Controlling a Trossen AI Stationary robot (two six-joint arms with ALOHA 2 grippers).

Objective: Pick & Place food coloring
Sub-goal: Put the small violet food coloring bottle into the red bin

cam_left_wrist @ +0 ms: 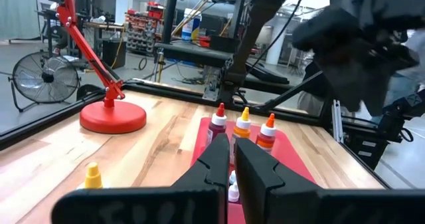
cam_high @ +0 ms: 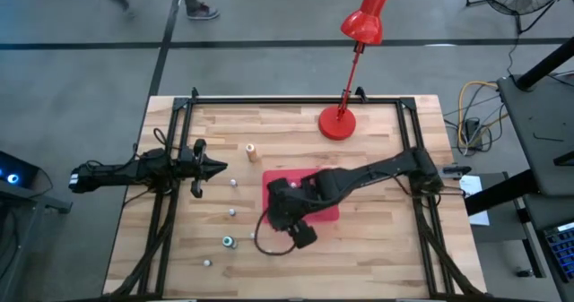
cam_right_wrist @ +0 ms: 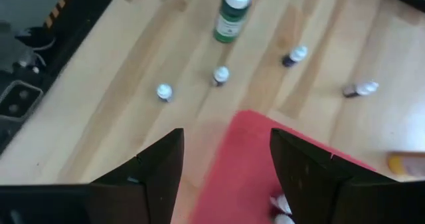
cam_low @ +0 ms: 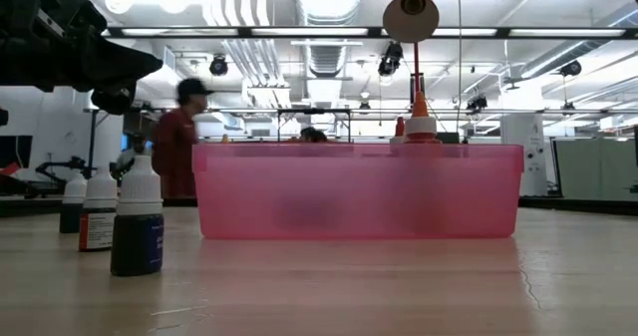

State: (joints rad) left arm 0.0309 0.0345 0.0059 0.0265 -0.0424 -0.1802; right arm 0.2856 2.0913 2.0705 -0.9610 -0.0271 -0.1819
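Note:
Several tiny food coloring bottles stand on the wood left of the red tray [cam_high: 325,214]: an orange one [cam_high: 251,151], pale ones [cam_high: 233,183] [cam_high: 231,212] [cam_high: 207,263] and a teal one [cam_high: 229,241]. In the right wrist view the small bottles on the wood all stand upright. Three larger bottles [cam_left_wrist: 243,124] stand upright in the tray. My right gripper [cam_right_wrist: 226,177] hangs open above the tray's left part [cam_high: 280,211], touching nothing. My left gripper [cam_high: 213,168] is shut and hovers left of the bottles, pointing toward the tray [cam_left_wrist: 232,159].
A red desk lamp [cam_high: 339,121] stands with its base on the table behind the tray. A dark frame [cam_high: 296,99] runs along the table's edges. In the low view three bottles [cam_low: 137,221] stand left of the tray [cam_low: 359,191]. People move in the room beyond.

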